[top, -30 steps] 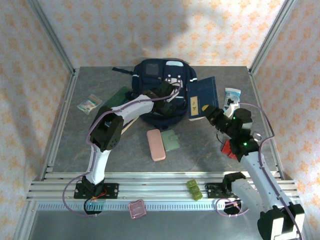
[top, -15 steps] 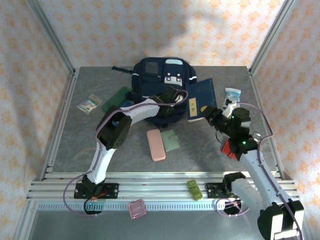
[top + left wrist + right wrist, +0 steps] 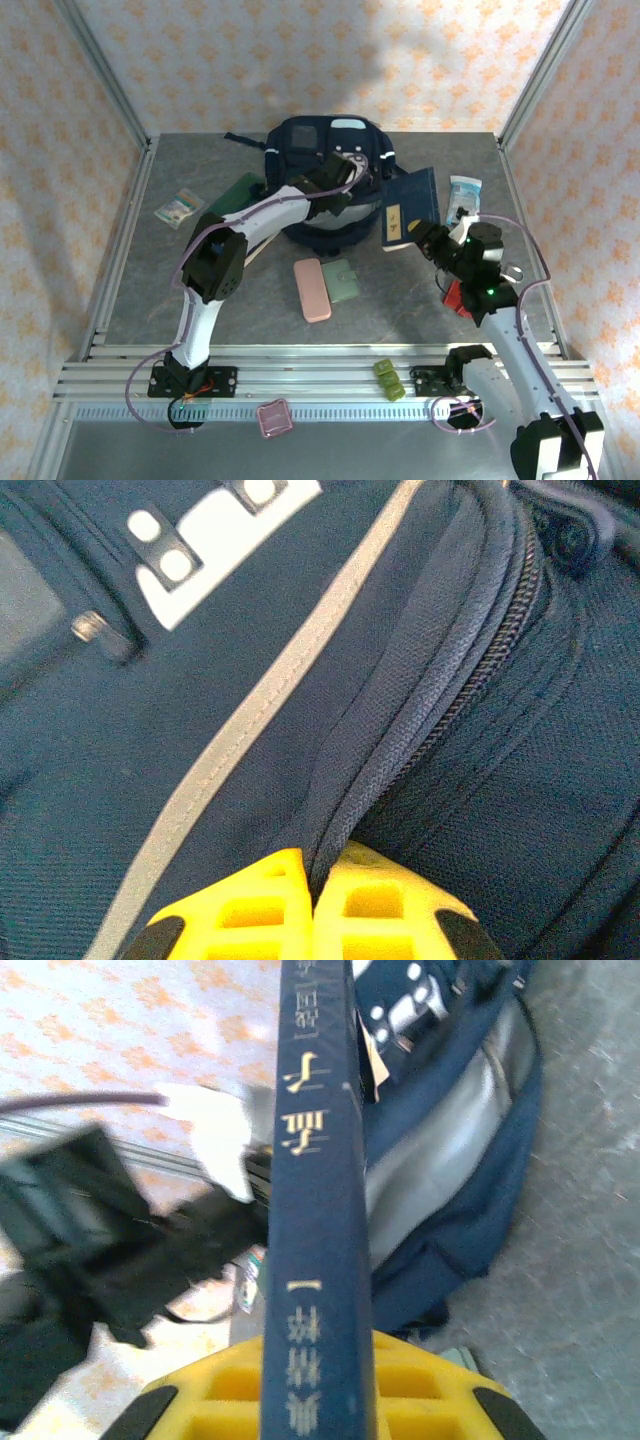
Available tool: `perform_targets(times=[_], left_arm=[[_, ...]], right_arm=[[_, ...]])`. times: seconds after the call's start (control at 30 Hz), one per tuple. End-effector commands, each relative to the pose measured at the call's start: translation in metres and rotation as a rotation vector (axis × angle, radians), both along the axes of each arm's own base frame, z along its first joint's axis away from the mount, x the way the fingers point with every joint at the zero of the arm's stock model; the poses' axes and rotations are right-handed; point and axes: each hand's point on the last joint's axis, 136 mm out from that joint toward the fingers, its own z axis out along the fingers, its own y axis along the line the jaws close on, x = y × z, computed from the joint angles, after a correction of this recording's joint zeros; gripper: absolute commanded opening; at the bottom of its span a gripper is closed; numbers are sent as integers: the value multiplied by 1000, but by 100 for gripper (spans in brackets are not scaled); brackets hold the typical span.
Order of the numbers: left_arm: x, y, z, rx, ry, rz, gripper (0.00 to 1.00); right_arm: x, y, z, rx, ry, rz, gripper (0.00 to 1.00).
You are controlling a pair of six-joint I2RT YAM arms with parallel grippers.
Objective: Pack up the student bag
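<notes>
Student bag (image 3: 300, 145) lies flat on the bench (image 3: 200, 290), under my left arm. Left claw (image 3: 313, 875) is clenched on a thin fabric fold beside the bag's zipper (image 3: 480, 665). Right claw (image 3: 318, 1360) grasps the navy book (image 3: 315, 1190) upright, just right of the bag. Risk: the fold slips when I lift, the mouth drops shut, and the book jams on the flap.

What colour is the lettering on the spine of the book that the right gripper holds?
Gold lettering on a navy book; clearest in the right wrist view.
</notes>
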Motion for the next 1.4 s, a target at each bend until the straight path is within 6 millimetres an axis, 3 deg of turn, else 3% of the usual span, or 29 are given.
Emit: perform_targets(times=[0.0,0.2,0.3,0.43,0.6,0.73,0.9,1.1,1.2,1.3,1.37], left_arm=[[21,-1,89,-196,-136,100,0],[31,-14,137,-328,-166,133,0],[30,-20,156,-374,-187,125,0],[28,-26,164,-395,-181,119,0],[24,-31,167,-415,-176,119,0],[22,-31,173,-415,-193,124,0],[21,-30,182,-431,-205,127,0],[20,-26,190,-438,-223,140,0],[19,-27,191,-444,-219,138,0],[18,-28,186,-446,-208,139,0],[19,-28,179,-442,-201,142,0]], right_arm=[[0,-2,-5,-6,-14,-11,0],[-6,18,-19,66,8,107,0],[-4,34,-14,142,-14,172,0],[7,58,3,191,-61,223,0],[33,78,3,218,-36,240,0],[69,85,-10,236,-2,213,0],[126,117,-19,265,20,250,0],[202,145,-54,320,108,192,2],[234,156,-74,341,152,155,12],[254,164,-87,354,176,142,29],[256,164,-91,350,189,131,51]])
